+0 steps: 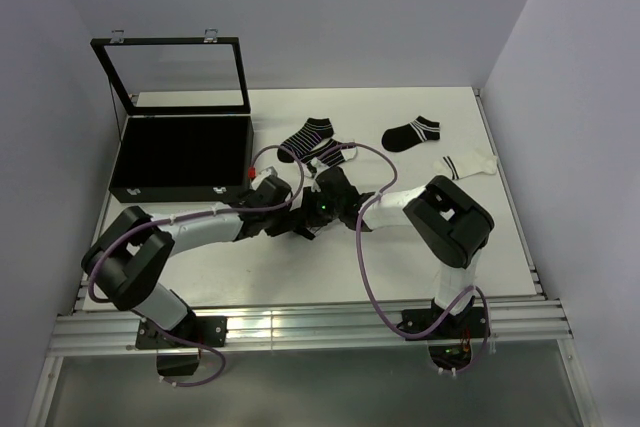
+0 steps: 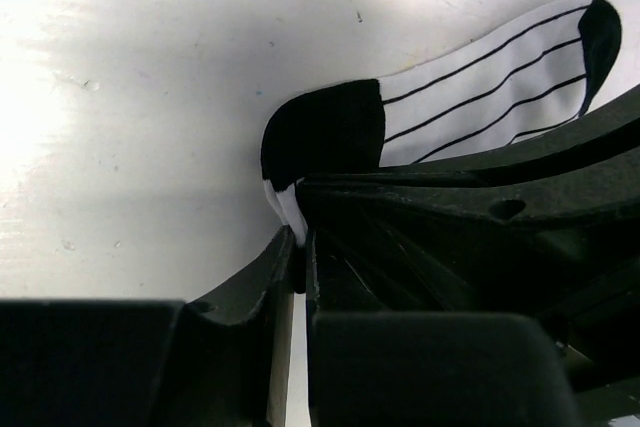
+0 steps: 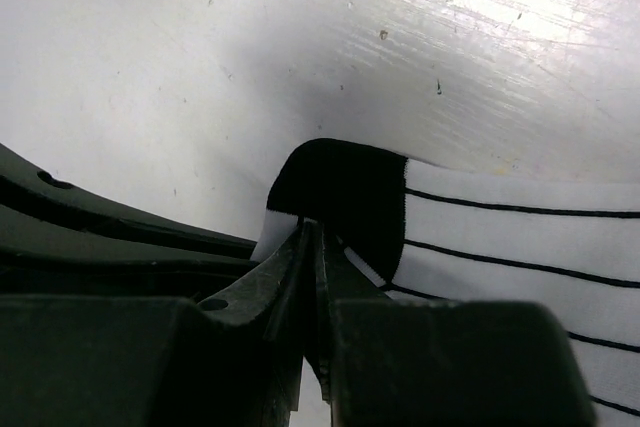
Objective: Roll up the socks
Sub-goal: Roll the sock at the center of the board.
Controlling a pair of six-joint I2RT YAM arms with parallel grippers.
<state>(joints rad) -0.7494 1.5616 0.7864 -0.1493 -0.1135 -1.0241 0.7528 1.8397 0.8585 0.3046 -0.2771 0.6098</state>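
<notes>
Five socks here: two striped socks (image 1: 308, 135), black sock (image 1: 411, 133) and far white sock (image 1: 466, 164) lie loose toward the back of the table (image 1: 400, 247). The fifth, a white sock (image 2: 480, 87), is mid-table in my jaws. Left gripper (image 2: 303, 237) and right gripper (image 3: 312, 232) are both clamped on its edge by the black end. From above, my wrists hide that pinch. One open case (image 1: 180, 152) sits left.
</notes>
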